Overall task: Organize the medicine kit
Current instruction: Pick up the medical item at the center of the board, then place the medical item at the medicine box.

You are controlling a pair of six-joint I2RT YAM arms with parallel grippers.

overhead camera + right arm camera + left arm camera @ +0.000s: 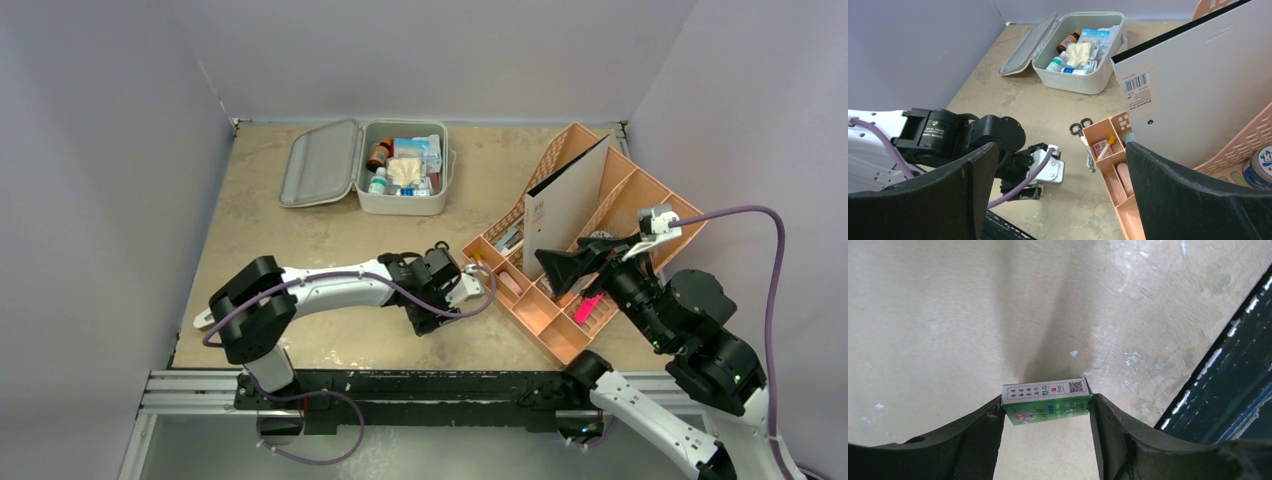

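Medicine kit (400, 203) lies open at the far side of the table (300, 265), close to the back wall. It is a pale grey-white case w/ rounded corners. The lid (320, 162) is folded out flat on the left of the base and is grey inside. The base holds a brown bottle (379, 154), small white bottles, a cream-coloured pad and a blue-white pack. Opened like this, its long axis runs left to right along the back wall, and the base faces up.

Left gripper (428, 318) is nearer than the kit and a little right of it, fingers pointing down at the table. The top cam hides what is btw them. The left wrist cam shows a small green-and-white box (1045, 412) w/ a QR code standing on the table, and both fingers (983, 435) touch its short ends, so it looks clamped.

Right gripper (562, 268) is further right of the kit, over an orange tray (560, 342) w/ a white board (565, 205) upright in it. Its jaws are spread wide, nothing btw them. The right wrist cam shows black scissors (1079, 128) on the table, nearer than the kit (1078, 82) and touching or just beside the tray corner.
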